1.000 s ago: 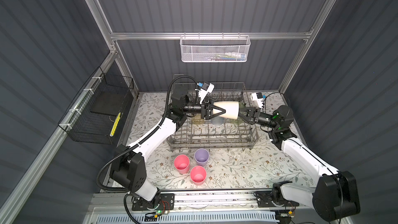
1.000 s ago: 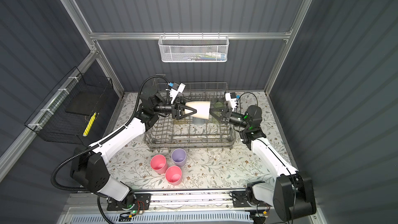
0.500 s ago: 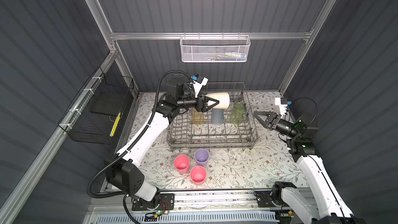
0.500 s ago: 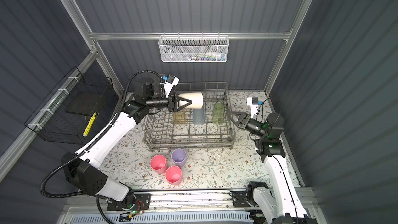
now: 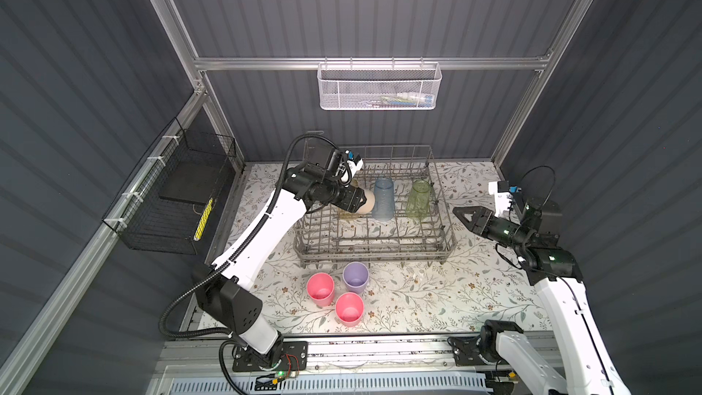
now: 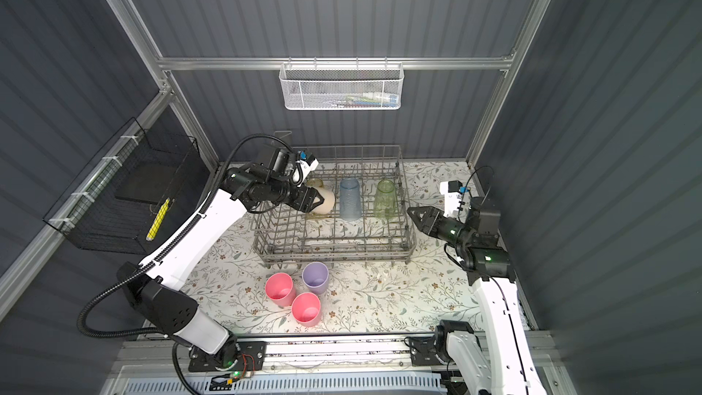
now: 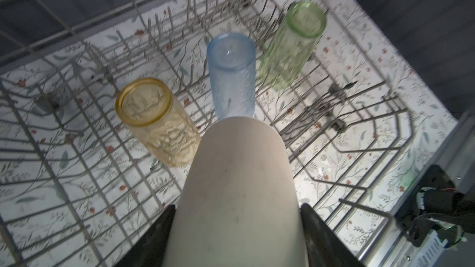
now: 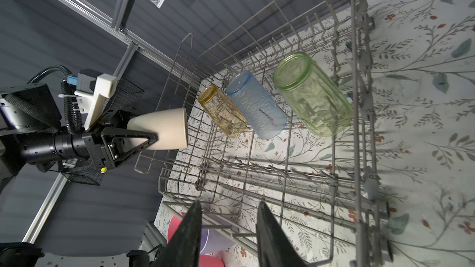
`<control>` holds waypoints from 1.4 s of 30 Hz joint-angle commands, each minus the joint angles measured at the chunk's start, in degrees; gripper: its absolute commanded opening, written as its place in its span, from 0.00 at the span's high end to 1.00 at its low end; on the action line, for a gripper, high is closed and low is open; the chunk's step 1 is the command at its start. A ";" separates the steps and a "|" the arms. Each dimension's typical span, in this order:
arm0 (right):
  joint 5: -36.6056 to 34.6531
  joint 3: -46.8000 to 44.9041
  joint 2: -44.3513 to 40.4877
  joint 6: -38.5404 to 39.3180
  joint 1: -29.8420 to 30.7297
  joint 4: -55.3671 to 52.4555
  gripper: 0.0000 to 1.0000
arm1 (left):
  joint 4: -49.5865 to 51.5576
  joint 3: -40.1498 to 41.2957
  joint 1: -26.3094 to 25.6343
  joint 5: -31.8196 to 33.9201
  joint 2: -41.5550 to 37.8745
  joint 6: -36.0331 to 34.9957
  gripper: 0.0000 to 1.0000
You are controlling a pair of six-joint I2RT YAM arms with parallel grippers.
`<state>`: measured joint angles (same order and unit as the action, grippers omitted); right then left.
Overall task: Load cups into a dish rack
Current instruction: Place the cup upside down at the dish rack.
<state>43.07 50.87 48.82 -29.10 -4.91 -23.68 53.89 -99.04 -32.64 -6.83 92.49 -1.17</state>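
Your left gripper (image 7: 236,217) is clenched on the beige cup (image 8: 168,130), fingers pressed along its sides near the base. The cup lies almost level, mouth pointing away from the wrist, above the left part of the dish rack (image 5: 372,250). It hangs just in front of the amber cup (image 7: 154,114) and close beside the blue cup (image 7: 232,78). Whether it touches either one cannot be told.

Those two and the green cup (image 7: 290,47) sit mouth down in one row on the tines. Your right gripper (image 8: 228,204) waits off the rack's right end, fingers parted and holding nothing. Two pink cups (image 5: 320,288) (image 5: 349,308) and a lilac cup (image 5: 356,277) stand mouth up on the table (image 5: 418,298), near the rack's front wall.

The step in hand looks like seating the beige cup. To do it well:
- Roll your wrist until the mouth faces down before you lower.
- Pick a free run of tines in front of the filled row.
- Keep your fingers clear of the amber and blue cups, which would likely tip at a nudge.
- Let go only once the rim rests on the wires.
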 commanded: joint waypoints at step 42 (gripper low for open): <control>0.45 -4.91 2.52 2.04 -0.29 1.09 0.61 | 7.66 6.23 -3.70 11.84 17.25 -0.61 0.41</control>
<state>42.68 46.28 51.51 -27.99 -5.02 -23.44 59.16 -93.58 -36.07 4.43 108.31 -1.96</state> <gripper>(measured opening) 0.387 0.715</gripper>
